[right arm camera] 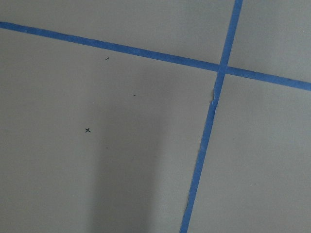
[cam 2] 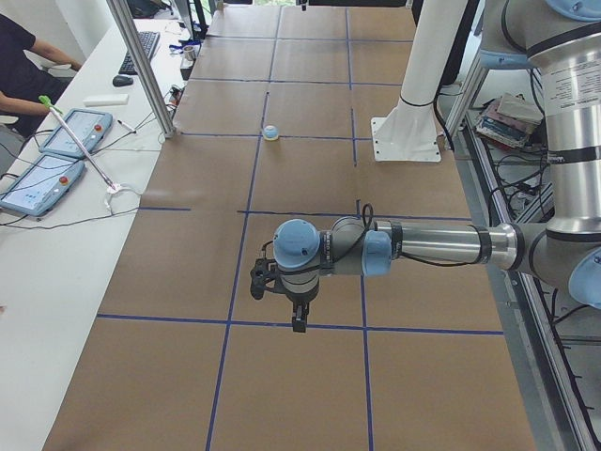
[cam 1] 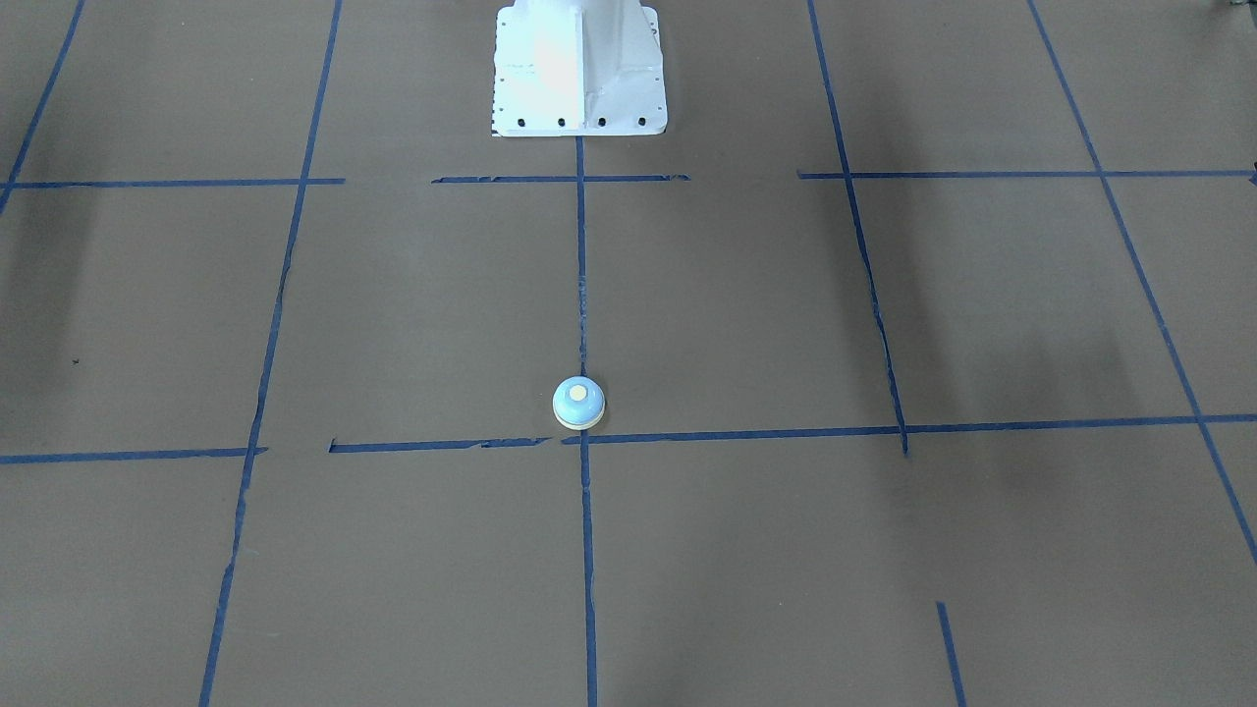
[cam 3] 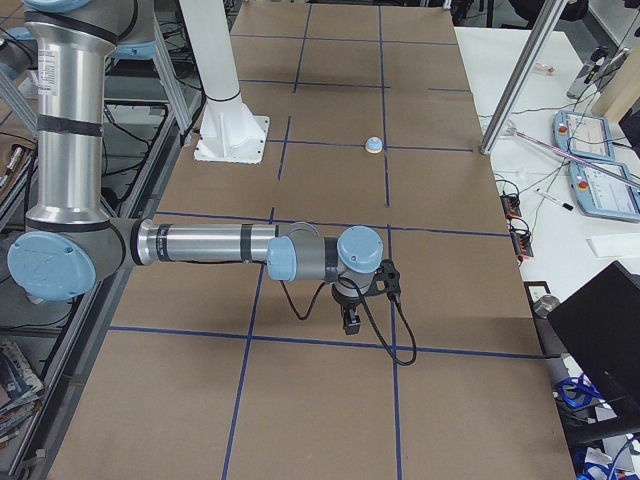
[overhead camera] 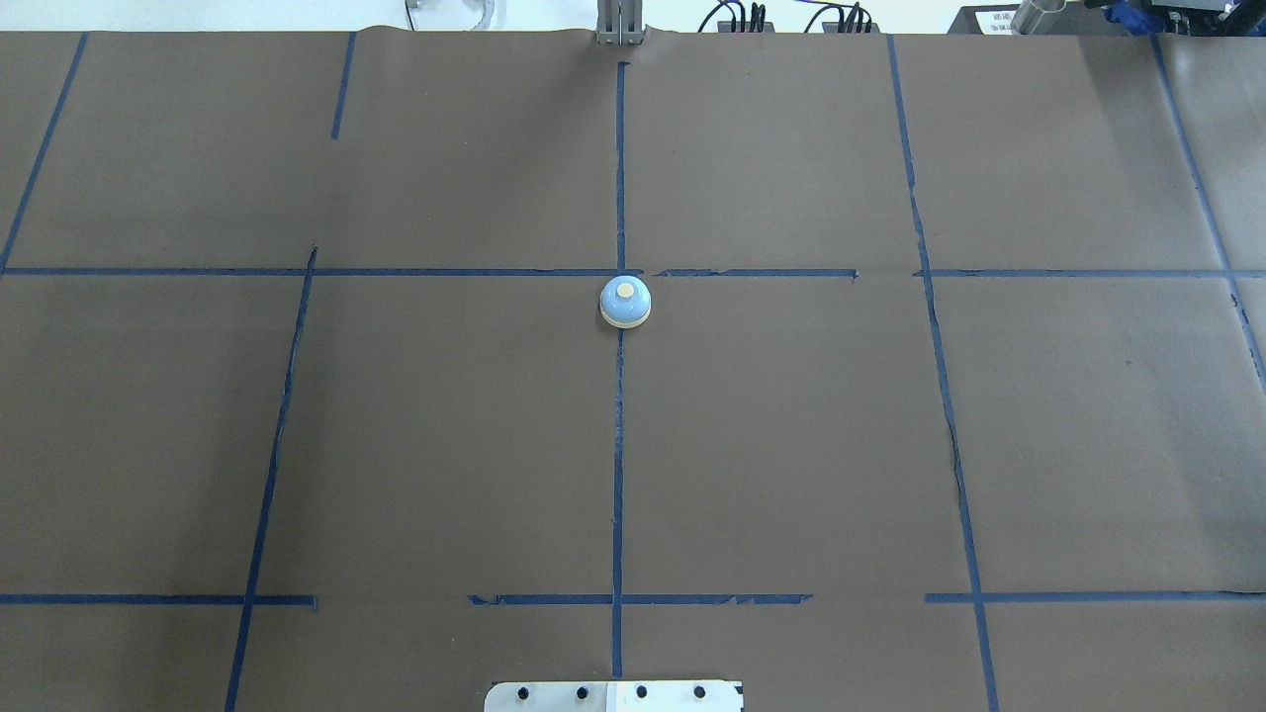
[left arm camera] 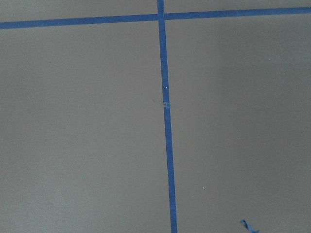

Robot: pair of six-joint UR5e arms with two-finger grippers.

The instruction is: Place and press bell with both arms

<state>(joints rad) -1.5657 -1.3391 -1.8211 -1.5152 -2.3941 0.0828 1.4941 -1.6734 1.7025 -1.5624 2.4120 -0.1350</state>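
Bell [overhead camera: 625, 301] upright on centre tape line [overhead camera: 618, 445]

Open room all round the bell [overhead camera: 625, 302]

The bell stands alone at a tape crossing, with bare brown paper on every side, so it is open from left, right and above. The white pedestal [cam 1: 579, 69] rises well apart from it on the robot's side, and a metal post [cam 2: 141, 66] stands at the operators' edge. The left gripper [cam 2: 299, 324] and right gripper [cam 3: 350, 322] hang over bare paper, far from the bell.
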